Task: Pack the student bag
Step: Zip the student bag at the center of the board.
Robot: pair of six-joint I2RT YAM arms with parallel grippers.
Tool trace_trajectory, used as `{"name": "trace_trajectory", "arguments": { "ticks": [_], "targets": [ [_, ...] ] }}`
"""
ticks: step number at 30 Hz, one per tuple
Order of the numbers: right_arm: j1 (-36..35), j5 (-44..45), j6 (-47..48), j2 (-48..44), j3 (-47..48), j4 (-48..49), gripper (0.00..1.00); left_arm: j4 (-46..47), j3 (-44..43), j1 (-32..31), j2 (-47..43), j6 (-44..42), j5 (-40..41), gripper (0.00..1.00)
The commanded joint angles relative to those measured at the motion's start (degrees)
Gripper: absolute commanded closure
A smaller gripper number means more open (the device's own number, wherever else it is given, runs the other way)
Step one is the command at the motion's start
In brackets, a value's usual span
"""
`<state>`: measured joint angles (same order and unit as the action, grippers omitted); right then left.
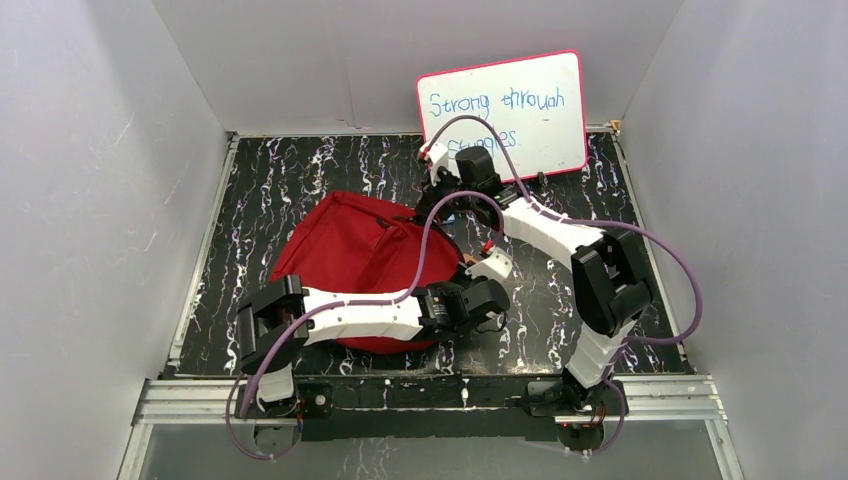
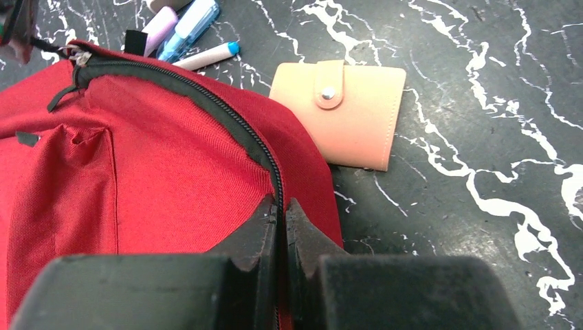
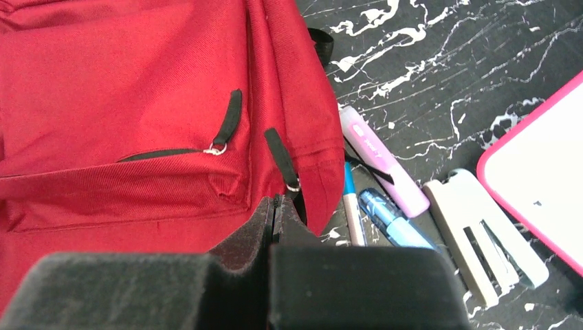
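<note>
Pincer status: the left pincer (image 2: 282,206) is clamped on the zip seam of the student bag (image 1: 350,250), which lies left of centre on the table (image 1: 300,170). The right pincer (image 3: 275,206) is closed at the bag's far right edge; I cannot confirm that it traps fabric. Progress: early. The wallet (image 2: 344,113), pink highlighter (image 3: 381,161) and blue pens (image 3: 392,216) lie unpacked beside the bag's right edge. The bag interior is hidden, and from above the arms mask its right side.

The right claw (image 3: 275,206) clamps the zipper pull of the student bag (image 3: 124,89).
</note>
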<state>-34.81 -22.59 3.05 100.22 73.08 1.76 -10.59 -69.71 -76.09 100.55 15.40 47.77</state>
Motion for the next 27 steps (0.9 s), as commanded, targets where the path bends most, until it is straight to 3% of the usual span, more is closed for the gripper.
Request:
{"name": "trace_trajectory", "arguments": {
  "ticks": [1,7,23,27],
  "targets": [
    [0.2,-4.1,6.0,1.6,4.5,1.6,1.00,1.7,-4.0,-0.5,0.0,-1.5,-5.0,1.00],
    [0.5,-7.0,10.7,6.0,8.4,1.3,1.00,2.2,-2.5,-0.5,-1.4,-1.4,-7.3,1.00],
    [1.4,-8.6,12.3,20.7,21.8,-0.3,1.00,3.5,0.2,-0.7,-4.8,-1.0,-9.2,1.00],
    [1.3,-8.4,11.3,20.2,22.6,-0.9,0.93,3.5,1.3,-0.7,-6.0,-0.1,-7.6,1.00]
  ]
}}
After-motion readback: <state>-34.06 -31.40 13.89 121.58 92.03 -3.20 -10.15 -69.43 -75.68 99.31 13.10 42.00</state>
